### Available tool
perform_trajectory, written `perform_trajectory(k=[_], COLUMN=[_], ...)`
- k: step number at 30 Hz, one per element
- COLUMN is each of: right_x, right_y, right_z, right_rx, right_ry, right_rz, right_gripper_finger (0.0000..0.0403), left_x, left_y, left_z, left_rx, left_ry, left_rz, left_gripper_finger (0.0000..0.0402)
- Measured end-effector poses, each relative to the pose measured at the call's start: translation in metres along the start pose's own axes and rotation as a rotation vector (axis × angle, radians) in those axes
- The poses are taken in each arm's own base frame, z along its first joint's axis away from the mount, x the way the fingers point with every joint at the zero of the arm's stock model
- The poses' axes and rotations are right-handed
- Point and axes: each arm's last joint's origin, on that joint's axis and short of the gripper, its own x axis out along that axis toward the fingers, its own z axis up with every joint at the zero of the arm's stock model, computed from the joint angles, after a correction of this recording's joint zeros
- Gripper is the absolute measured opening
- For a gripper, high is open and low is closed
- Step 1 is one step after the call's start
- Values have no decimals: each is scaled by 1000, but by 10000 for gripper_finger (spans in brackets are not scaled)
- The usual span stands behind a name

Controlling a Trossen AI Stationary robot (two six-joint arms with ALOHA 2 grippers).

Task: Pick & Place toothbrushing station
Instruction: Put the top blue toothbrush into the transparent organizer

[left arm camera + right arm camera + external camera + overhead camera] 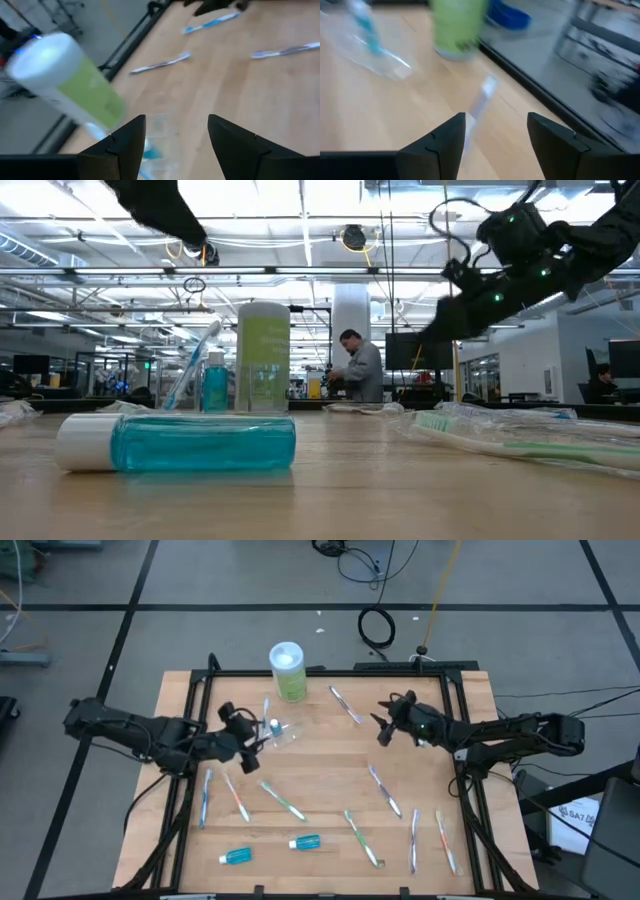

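Both jaws released, empty. The toothbrush (482, 97) just ahead of your right gripper (495, 145) looks light, thin, slippery on the worktop (330, 760); pinch mid-handle, across it

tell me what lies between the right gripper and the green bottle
In the high view, one toothbrush lies on the wood between the right gripper and the green bottle; the right wrist view shows it too.

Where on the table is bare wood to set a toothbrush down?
Bare wood lies mid-table between the clear cup and the right gripper. The front edge is crowded with toothbrushes and small mouthwash bottles.
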Motion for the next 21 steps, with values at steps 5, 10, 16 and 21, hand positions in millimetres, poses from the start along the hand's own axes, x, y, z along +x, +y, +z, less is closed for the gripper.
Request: perform_trajectory(k=[5,10,16,21], right_x=[2,3,1,6], right_y=[-9,-22,-33,-32], right_z=[-12,-22,-40,-49], right_rx=[45,110,159,179], right_ry=[117,214,394,417], right_rz=[-33,-88,-146,-111], right_gripper_finger=[209,206,207,204], left_x=[15,14,12,14], left_y=[1,12,19,22], left_z=[-20,-22,-13,-11], left_rx=[-16,-30,28,34], left_ry=[16,0,-85,-98], left_rz=[-90,-57,-46,-30], left_gripper_finger=[218,218,218,218])
